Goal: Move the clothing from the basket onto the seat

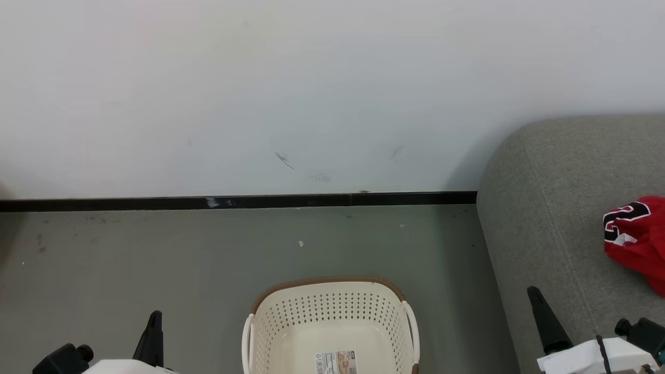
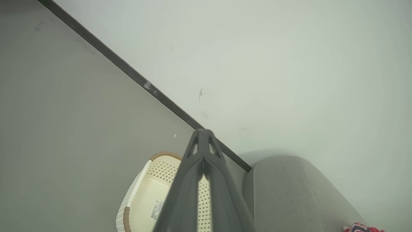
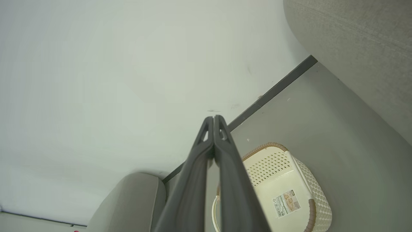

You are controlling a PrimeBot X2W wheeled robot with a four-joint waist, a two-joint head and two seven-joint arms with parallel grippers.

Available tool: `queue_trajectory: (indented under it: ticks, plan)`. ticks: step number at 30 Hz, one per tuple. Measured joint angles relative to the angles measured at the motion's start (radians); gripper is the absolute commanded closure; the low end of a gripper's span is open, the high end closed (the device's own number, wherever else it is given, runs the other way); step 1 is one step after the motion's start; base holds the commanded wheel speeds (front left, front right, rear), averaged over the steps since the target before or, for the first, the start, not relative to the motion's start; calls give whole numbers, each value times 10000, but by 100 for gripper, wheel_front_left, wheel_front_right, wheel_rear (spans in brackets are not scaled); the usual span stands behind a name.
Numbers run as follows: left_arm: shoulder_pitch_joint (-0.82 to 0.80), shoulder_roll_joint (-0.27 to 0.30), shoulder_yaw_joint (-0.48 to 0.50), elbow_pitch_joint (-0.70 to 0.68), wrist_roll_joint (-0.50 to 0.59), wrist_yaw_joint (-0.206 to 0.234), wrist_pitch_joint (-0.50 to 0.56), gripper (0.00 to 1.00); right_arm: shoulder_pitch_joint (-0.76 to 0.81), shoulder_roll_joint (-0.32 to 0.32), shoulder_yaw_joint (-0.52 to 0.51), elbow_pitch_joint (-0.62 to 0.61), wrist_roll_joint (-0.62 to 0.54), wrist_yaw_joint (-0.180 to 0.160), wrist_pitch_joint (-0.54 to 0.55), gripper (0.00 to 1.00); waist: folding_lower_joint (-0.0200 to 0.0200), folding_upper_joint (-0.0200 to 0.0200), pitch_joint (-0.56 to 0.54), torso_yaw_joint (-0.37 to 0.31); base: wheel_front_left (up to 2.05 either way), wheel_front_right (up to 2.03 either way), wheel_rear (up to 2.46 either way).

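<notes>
Below, perforated basket (image 1: 332, 309) beside rounded seat (image 1: 545, 208)

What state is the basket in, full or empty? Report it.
Empty: the basket shows a bare cream floor with only its paper label, and red clothing lies on the seat.
</notes>
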Motion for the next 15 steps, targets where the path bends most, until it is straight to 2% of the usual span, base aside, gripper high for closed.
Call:
queue_trajectory:
  ticks: [6, 15]
  plan:
    - [-99, -86, 215, 25, -754, -157, 196, 100, -174, -69, -33, 71, 995, -2, 182, 100, -22, 0, 46, -29, 0, 0, 0]
    - [-250, -184, 523, 84, -1904, -562, 466, 100, -393, -155, -90, 213, 2495, -2, 439, 100, -30, -1, 101, -74, 0, 0, 0]
